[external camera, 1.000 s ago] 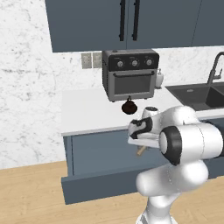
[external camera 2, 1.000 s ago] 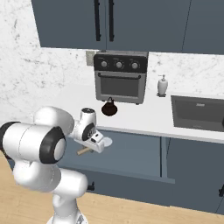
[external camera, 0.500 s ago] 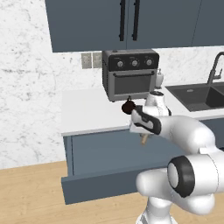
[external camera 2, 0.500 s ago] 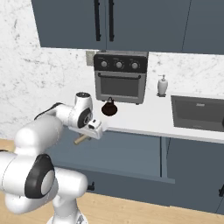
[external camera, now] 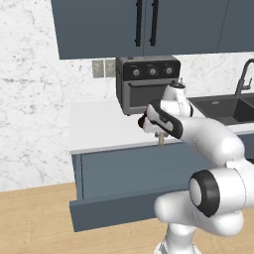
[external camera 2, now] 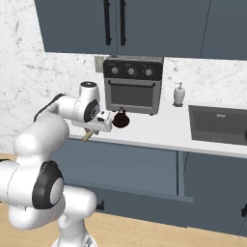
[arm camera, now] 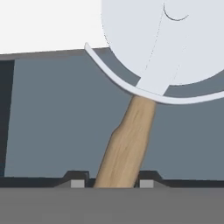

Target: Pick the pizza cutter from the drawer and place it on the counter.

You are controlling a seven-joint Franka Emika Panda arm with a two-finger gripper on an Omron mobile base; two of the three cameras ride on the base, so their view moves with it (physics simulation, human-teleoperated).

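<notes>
**Cutter raised to counter edge, still in grip**

Since a second ago the arm has swung up and forward: the gripper was low in front of the cabinet face and now sits at the front edge of the counter, level with its top. Base has not moved; oven, sink and cabinets sit in the same places.

Gripper state: clenched on the cutter. In the hand view the two fingertips flank the wooden handle at its lower end, pressed against either side of it. Handle runs up and slightly tilted to the round pale wheel, which lies over the white counter top and its front edge.

From the left base view the handle end of the cutter pokes down below the hand, in front of the counter's front edge. From the right base view the handle sticks out down and to the left of the hand, also over the front edge.

Drawer stands pulled out below the counter; its inside can be seen. Seen from the right, the drawer front juts out from the cabinet row.

On the counter: oven at the back edge, a dark brown bulbous object just in front of it and just beside the gripper. Soap bottle near the sink.
</notes>
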